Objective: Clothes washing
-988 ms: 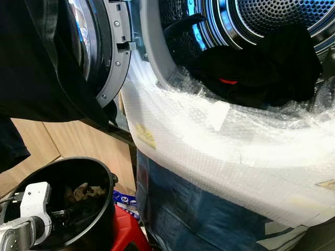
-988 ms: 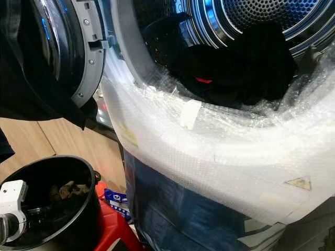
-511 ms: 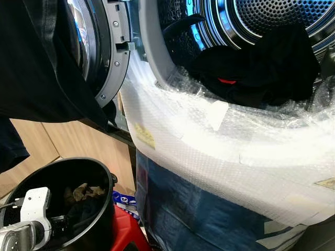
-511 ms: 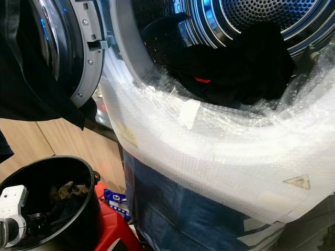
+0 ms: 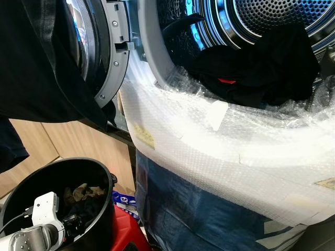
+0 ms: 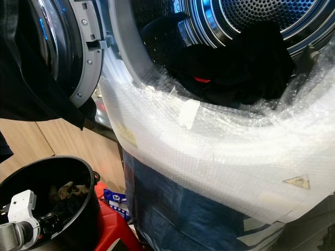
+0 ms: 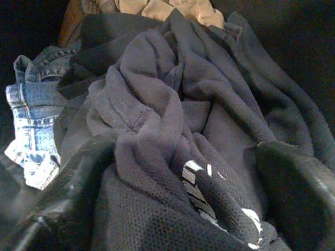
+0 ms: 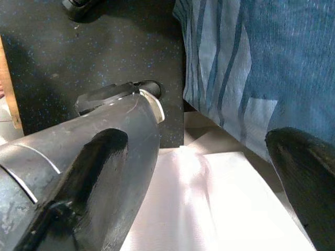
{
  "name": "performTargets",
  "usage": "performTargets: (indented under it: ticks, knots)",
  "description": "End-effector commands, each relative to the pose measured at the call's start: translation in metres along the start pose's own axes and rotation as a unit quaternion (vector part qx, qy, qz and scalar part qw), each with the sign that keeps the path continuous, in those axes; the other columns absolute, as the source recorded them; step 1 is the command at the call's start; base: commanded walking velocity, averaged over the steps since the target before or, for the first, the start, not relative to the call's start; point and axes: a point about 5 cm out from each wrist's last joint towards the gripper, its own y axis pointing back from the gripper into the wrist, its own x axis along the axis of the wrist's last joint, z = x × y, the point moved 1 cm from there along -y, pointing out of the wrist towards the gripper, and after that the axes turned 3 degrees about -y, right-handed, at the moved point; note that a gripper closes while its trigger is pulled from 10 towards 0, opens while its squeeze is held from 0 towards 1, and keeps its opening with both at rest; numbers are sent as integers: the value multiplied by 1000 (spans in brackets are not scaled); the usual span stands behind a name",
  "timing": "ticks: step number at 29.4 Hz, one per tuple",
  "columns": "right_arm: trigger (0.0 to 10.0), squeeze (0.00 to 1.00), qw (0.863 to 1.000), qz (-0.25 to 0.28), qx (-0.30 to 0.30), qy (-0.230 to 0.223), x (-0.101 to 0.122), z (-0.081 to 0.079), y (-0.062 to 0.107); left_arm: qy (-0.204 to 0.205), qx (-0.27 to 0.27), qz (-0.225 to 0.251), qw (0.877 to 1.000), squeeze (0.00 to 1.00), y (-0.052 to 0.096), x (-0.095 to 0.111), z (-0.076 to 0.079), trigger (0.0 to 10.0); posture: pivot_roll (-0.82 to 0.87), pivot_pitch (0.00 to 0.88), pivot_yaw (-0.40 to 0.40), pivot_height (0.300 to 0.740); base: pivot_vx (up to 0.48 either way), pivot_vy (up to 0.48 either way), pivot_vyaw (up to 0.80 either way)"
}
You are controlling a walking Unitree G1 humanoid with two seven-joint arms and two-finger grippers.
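Observation:
The washer drum (image 5: 272,21) stands open with dark clothes (image 5: 261,68) heaped inside, a red bit showing among them. Below to the left, a black bucket (image 5: 104,175) holds more laundry. My left gripper (image 7: 183,149) is down in that bucket, open. Its fingers (image 7: 63,204) straddle a dark grey knit garment (image 7: 172,120) that bulges up between them. Faded jeans (image 7: 31,125) and a beige cloth (image 7: 157,8) lie beside it. My right gripper (image 8: 196,137) hangs low and open, holding nothing.
Bubble wrap (image 5: 220,141) pads the washer's lower rim, with blue striped cloth (image 5: 199,214) draped below. The round door (image 5: 104,47) is swung open to the left, and a black garment (image 5: 36,63) hangs in front of it. A red plastic jug stands beside the bucket.
My left wrist has sunk lower and pushed further into the bucket. The clothes in the drum have not moved.

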Motion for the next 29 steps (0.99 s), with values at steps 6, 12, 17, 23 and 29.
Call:
performTargets:
  ticks: [6, 12, 17, 23, 29]
  knots:
    - [10000, 0, 1000, 11, -2, 4, 7, 7, 2, -8, -13, -4, 1000, 0, -1, 3, 5, 0, 215, 0, 33, 740, 0, 0, 0]
    - [10000, 0, 1000, -4, 10, 12, -1, 3, 1, -8, -27, -4, 1000, 0, -2, 2, 12, 0, 224, 0, 34, 740, 0, 0, 0]
    - [10000, 0, 1000, -7, 18, 7, -5, -2, 0, -8, -32, -10, 999, 0, 0, -1, 12, 0, 225, 0, 38, 740, 0, 0, 0]
    - [10000, 0, 1000, -9, 15, 2, -7, -1, 1, -32, -57, -4, 998, 0, 3, 1, 22, 0, 219, 0, 46, 740, 0, 0, 0]
    - [10000, 0, 1000, -10, 16, 1, -8, -2, 1, -54, -79, 9, 995, 0, 4, 6, 36, 0, 223, 0, 44, 740, 0, 0, 0]
